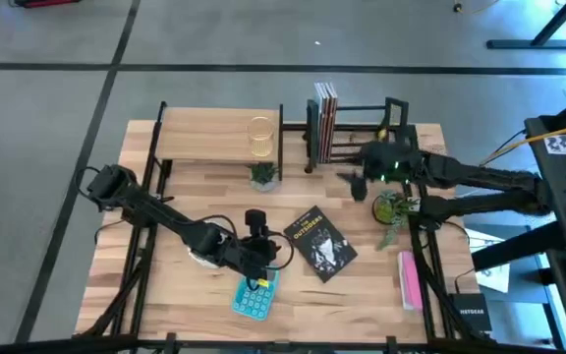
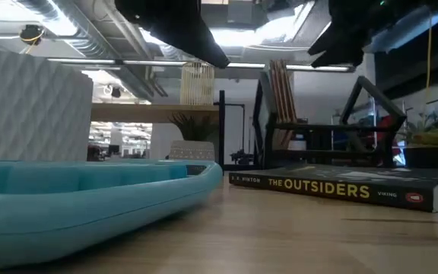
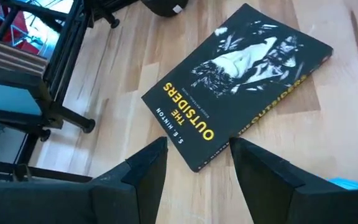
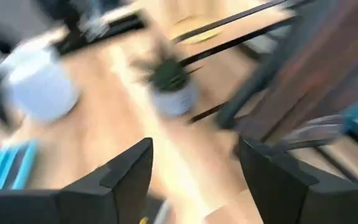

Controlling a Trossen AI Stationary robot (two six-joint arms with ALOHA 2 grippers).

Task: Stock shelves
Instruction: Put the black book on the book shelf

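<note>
Left gripper (image 3: 194, 163) is held with its fingers spread, and the near corner of the book (image 3: 238, 78) is seen between them. Nothing is pinched yet. The book, "The Outsiders", is laid flat on the worktop (image 1: 195, 192), near the middle, just beside the blue calculator (image 1: 254, 294). The wood shelf (image 1: 219, 135) is set at the back of the worktop with a glass (image 1: 260, 137) on top and a small potted plant (image 1: 262, 176) at its front edge. The black rack (image 1: 362, 128) is placed next to it, and a few books (image 1: 325, 120) are stood up in it already.

Picking up the book seems to be the step in hand. For this to be done well, the fingers should be lowered on both sides of the book's edge, and it should be squeezed firmly so it is not dropped. Care should be taken that the calculator is not bumped.

Right gripper (image 4: 194, 171) is also spread wide and is kept in front of the black rack, near a second plant (image 1: 393, 208). A pink thing (image 1: 409, 279) is left by the right edge.

Both arms and both shelves are shown together from above. The book's name is read clearly only in the left wrist view and the low view. The right wrist view is blurred, so little can be told from it.
</note>
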